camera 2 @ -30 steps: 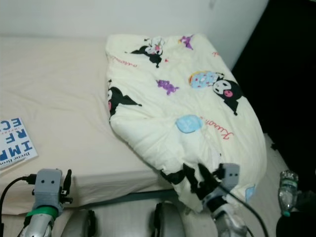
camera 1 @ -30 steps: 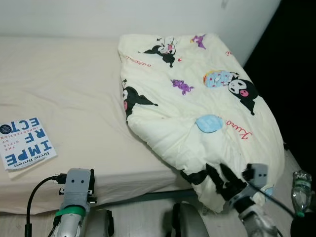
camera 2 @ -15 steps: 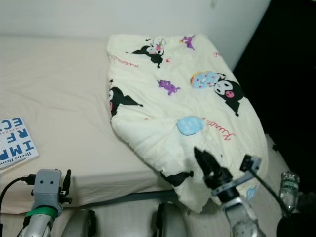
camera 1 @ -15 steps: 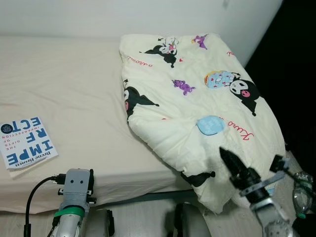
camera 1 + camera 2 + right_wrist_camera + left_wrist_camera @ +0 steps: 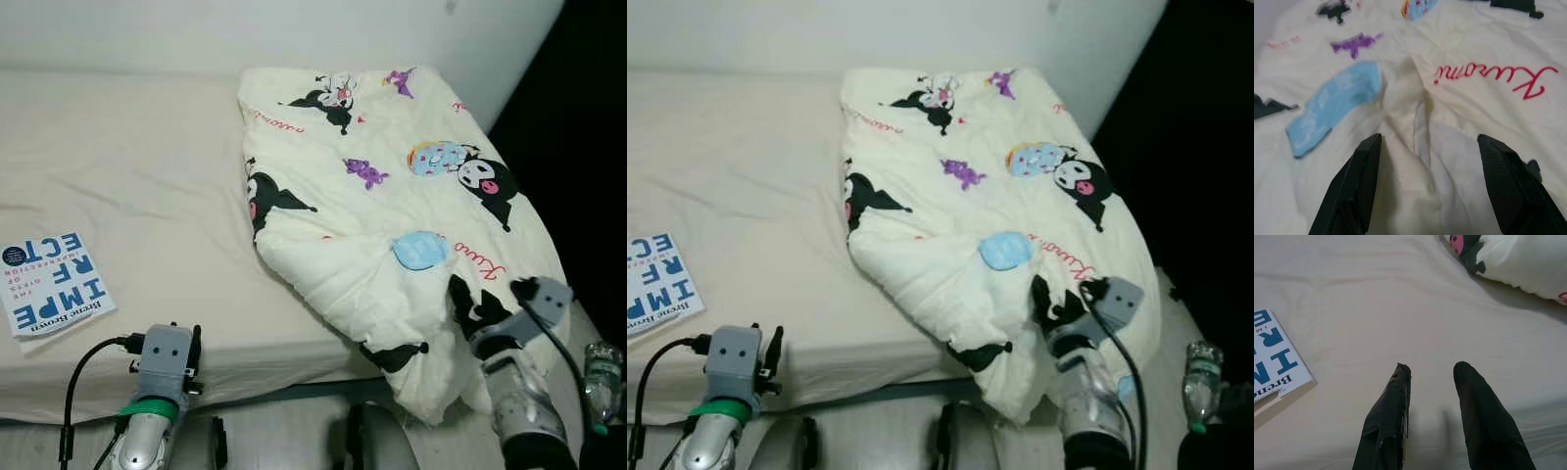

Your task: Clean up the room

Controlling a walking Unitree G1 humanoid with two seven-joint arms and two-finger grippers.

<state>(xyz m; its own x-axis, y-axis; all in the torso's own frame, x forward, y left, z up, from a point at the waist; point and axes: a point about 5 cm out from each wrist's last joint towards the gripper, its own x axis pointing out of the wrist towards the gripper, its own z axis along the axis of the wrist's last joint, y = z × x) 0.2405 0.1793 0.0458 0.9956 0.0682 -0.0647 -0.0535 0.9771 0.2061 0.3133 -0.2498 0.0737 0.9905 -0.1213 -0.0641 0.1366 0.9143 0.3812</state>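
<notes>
Beige sheets cover the wide bed (image 5: 127, 166), and everything else is placed from it. On the bed's right half lies a cream padded quilt printed with black cartoon figures and red script (image 5: 392, 186) — its long axis runs from the wall end down to the near corner, where its lower end spills over the edge toward the floor. On the bed's left side, near the front edge, rests a white paperback book with large blue lettering (image 5: 54, 282). Beside the bed's near right corner, on the floor, stands a clear plastic bottle (image 5: 602, 377).

The right gripper (image 5: 1425, 183) sits over the quilt's drooping end, its two black fingers spread wide with a raised fold of cloth lying between them, nothing pinched yet. The left gripper (image 5: 1432, 377) hovers at the bed's front edge over bare sheet, fingers apart and empty — the book just beside it.

The right arm is clearly nearer the quilt; closing on that fold looks like the next step.
</notes>
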